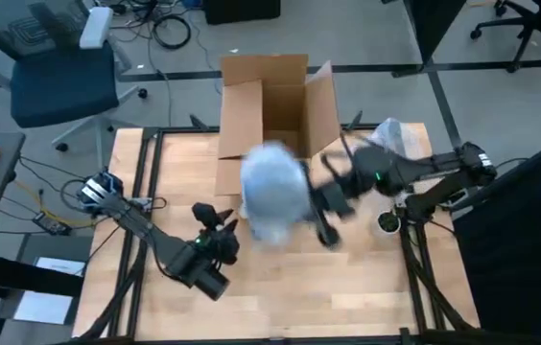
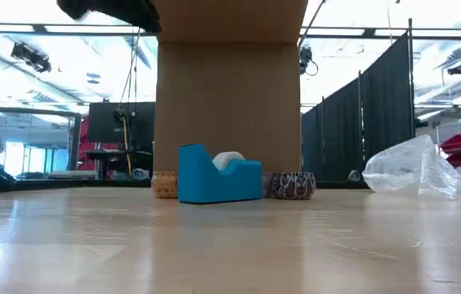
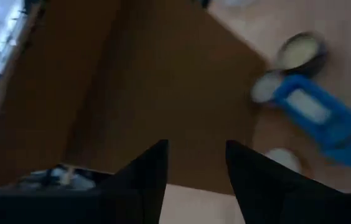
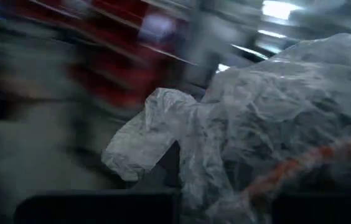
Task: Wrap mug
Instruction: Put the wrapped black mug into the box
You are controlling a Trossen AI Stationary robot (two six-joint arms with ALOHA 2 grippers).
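Left hand (image 1: 221, 228) is hanging over the front middle of the bench (image 1: 280, 302), its two fingers (image 3: 145, 180) spread apart and gripping nothing, pointing toward the cardboard box (image 1: 275, 101). Right hand (image 1: 326, 213) is reaching in from the right, holding a pale, blurred bundle of plastic wrap (image 1: 275, 192), which is filling its own wrist view and draping against it. Farther back, a blue tape dispenser (image 2: 214, 175) is sitting before the box, between two small bowls (image 2: 293, 185). A mug, if inside the wrap, is hidden. More crumpled plastic (image 2: 414, 167) is lying at the right.
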